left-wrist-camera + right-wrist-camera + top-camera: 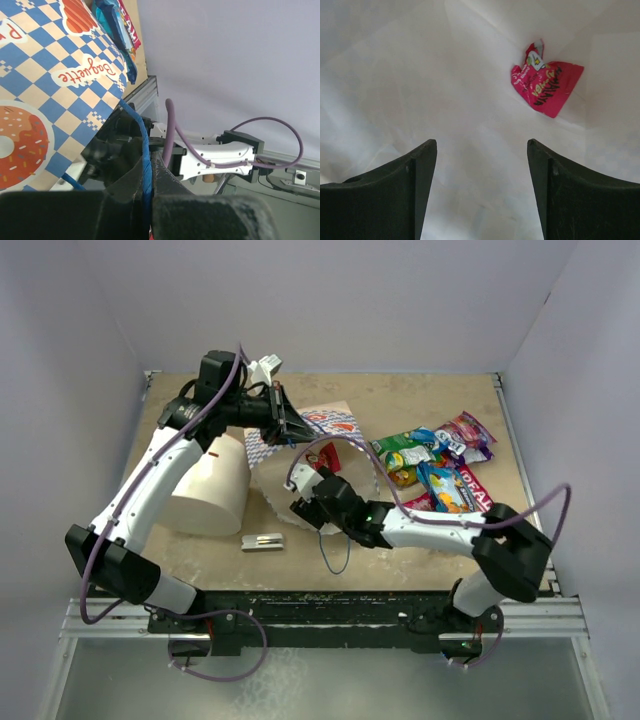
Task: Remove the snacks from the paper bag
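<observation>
A: Pale walls (330, 300) round a tan table (220, 565). Where's the bag?
B: White paper bag w/ blue-and-white checked band and doughnut prints (335, 422) lies on its side mid-table. Long axis approx near-to-far: checked bottom twd far wall, mouth twd near table edge.
A: Left jaws?
B: Closed on the bag's thin blue string handle (145, 165), string running between them, at the bag's far-left edge.
A: Right jaws?
B: Spread wide, holding nothing, pushed into the bag mouth, facing the cream interior.
A: Anything inside?
B: One crumpled red-pink foil packet (545, 85), ahead & right of the jaws, not touching. Crimped end points to top of wrist view; black print runs diagonally, low-left to up-right.
A: Other snacks?
B: Heap of glossy foil snack packets, green, blue, purple, orange, red (440, 465), on the table right of the bag. Axes mixed, no single direction.
A: Misc?
B: Plain white cylinder (210, 490) left of bag; small grey metal clip (262, 540) just near-side of it; second blue string loop (335, 555) on table near-side of bag.
</observation>
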You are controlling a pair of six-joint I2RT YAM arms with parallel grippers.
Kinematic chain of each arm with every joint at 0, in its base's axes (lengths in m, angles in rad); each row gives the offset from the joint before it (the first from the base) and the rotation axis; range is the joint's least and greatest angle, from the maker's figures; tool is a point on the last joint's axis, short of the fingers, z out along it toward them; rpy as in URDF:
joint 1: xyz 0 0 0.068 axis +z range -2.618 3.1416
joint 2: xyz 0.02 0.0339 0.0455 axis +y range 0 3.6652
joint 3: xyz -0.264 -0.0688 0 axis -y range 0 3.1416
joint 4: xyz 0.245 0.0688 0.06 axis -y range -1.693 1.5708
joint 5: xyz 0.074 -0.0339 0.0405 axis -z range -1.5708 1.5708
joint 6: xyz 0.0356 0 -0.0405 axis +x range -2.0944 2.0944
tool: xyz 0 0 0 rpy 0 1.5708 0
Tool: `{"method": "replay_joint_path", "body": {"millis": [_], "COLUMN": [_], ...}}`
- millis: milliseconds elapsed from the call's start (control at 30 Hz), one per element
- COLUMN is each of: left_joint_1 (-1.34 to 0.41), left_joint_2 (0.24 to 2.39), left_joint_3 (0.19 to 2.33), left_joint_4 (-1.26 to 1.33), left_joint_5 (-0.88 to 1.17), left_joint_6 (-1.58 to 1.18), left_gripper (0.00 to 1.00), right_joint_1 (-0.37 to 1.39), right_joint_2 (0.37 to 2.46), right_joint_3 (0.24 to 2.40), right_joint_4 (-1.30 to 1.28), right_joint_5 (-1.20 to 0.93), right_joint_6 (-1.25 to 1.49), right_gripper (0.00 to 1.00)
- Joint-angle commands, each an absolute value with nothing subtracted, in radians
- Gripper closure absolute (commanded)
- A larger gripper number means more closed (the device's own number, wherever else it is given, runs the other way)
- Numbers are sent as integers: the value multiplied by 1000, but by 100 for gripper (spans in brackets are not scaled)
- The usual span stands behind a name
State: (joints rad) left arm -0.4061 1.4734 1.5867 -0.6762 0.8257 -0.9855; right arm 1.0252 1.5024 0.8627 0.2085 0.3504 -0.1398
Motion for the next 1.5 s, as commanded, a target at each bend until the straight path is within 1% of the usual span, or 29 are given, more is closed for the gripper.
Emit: {"method": "replay_joint_path", "body": {"millis": [0,100,167,267,400,567,700,900,967,1100,1200,1267,1367,1467], "left_joint_1": [-399,-399,-399,-400,-399,-400,-400,-399,-400,-400,-400,-399,-399,-399], "left_joint_2": [1445,1435,1430,1426,1424,1431,1435,1425,1427,1431,1431,1429,1421,1417], "left_joint_3": [1614,1603,1605,1615,1630,1650,1660,1658,1659,1668,1668,1667,1667,1673], "left_joint_4": [-660,-653,-655,-683,-730,-749,-762,-784,-784,-786,-790,-793,-800,-807], "left_joint_5": [805,798,796,800,798,798,799,793,798,799,801,800,802,806], "left_joint_6": [-1014,-1029,-1032,-1023,-1003,-998,-994,-976,-973,-967,-963,-964,-961,-956], "left_gripper": [100,100,100,100,100,100,100,100,100,100,100,100,100,100], "right_joint_1": [989,962,945,922,894,842,814,776,775,775,776,775,775,776], "right_joint_2": [1619,1701,1732,1775,1849,1969,2024,2106,2118,2120,2116,2110,2098,2063], "right_joint_3": [950,996,998,1059,1119,1221,1269,1349,1359,1343,1325,1316,1324,1322], "right_joint_4": [330,351,380,407,426,384,374,288,269,252,269,293,313,305], "right_joint_5": [395,452,447,429,466,494,509,497,476,443,415,399,388,380], "right_joint_6": [-197,-142,-111,-77,-69,-55,-62,-15,0,52,46,21,-13,-41], "right_gripper": [25,25,25,25,23,22,18,19,23,35,52,60,60,53]}}
